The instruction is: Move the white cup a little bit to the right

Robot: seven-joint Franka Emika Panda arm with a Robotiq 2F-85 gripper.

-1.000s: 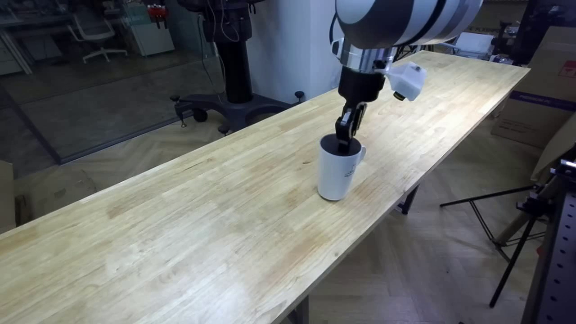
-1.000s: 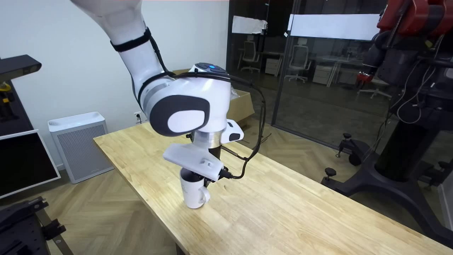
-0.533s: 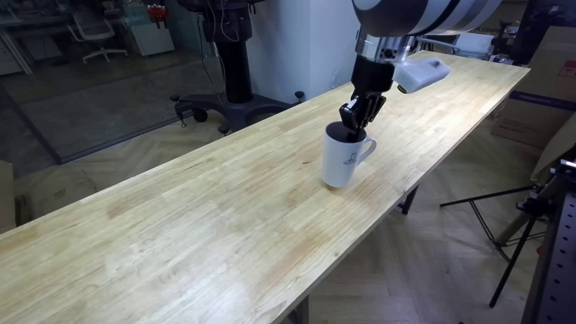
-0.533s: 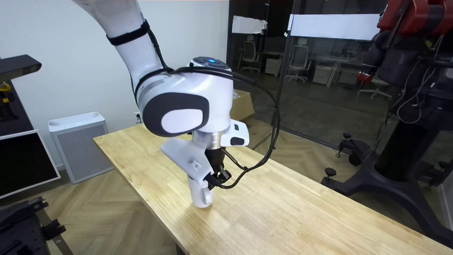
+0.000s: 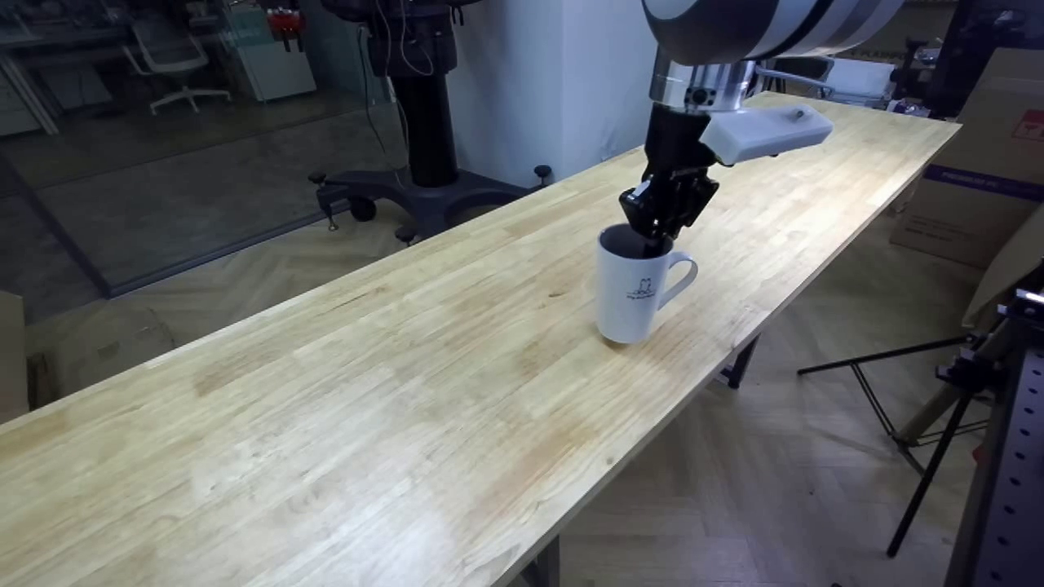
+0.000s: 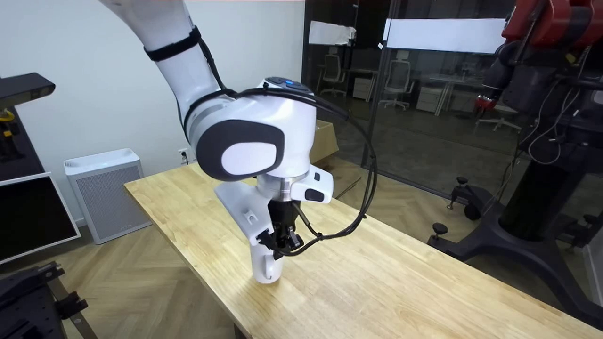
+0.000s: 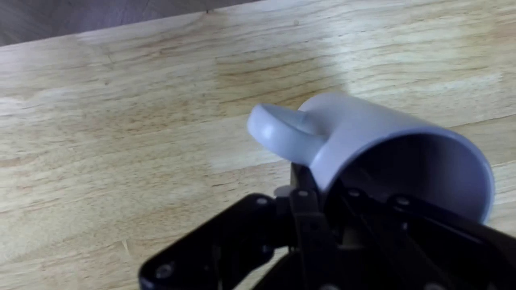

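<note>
The white cup (image 5: 621,295) is a tall white mug with a dark inside, a small dark print and a side handle. It stands nearly upright at the wooden table, its base at or just above the surface; I cannot tell which. It also shows in an exterior view (image 6: 265,269), partly hidden by the wrist camera, and in the wrist view (image 7: 354,121). My black gripper (image 5: 655,241) is shut on the cup's wall beside the handle. In the wrist view, one finger of the gripper (image 7: 320,187) is inside the cup and one outside, below the handle.
The long wooden table (image 5: 367,391) has its near edge a short way from the cup. A black cable loop (image 6: 365,197) hangs from the arm. A dark stand with a red robot (image 6: 532,197) is beyond the table. A tripod (image 5: 922,440) stands beside it.
The cup has moved with my gripper to the right and farther back along the table in an exterior view. Gripper and cup have turned, so the handle and print show more.
</note>
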